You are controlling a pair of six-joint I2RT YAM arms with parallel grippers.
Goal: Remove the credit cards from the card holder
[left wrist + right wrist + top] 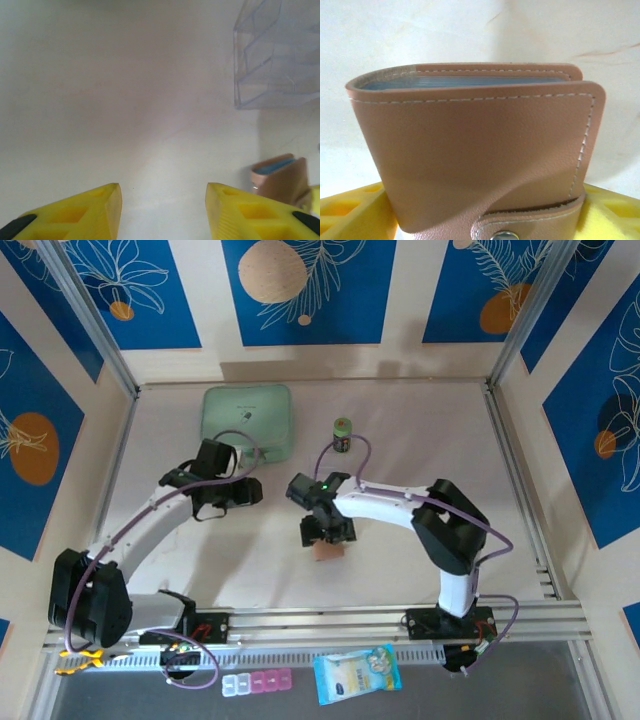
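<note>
"Top external view: where is the card holder?"

"The salmon-pink card holder (327,552) sits near the middle of the pale table (420,440), directly under the right gripper (326,533). A mint-green case (247,420) and a small green bottle (342,434) lie farther back."

"Is it held?"

"Yes. On the right wrist camera it stands folded shut, its snap tab across the lower edge, with a yellow finger (350,215) against each lower side. The jaws are wide and clamped on it. Bluish layered edges (470,81) show in its top opening; cards and pockets cannot be told apart."

"And the left gripper?"

"The left gripper (163,195) hangs over bare table, fingers moderately apart, holding nothing. The card holder is to its right, with a clear plastic box (277,55) beyond."
</note>
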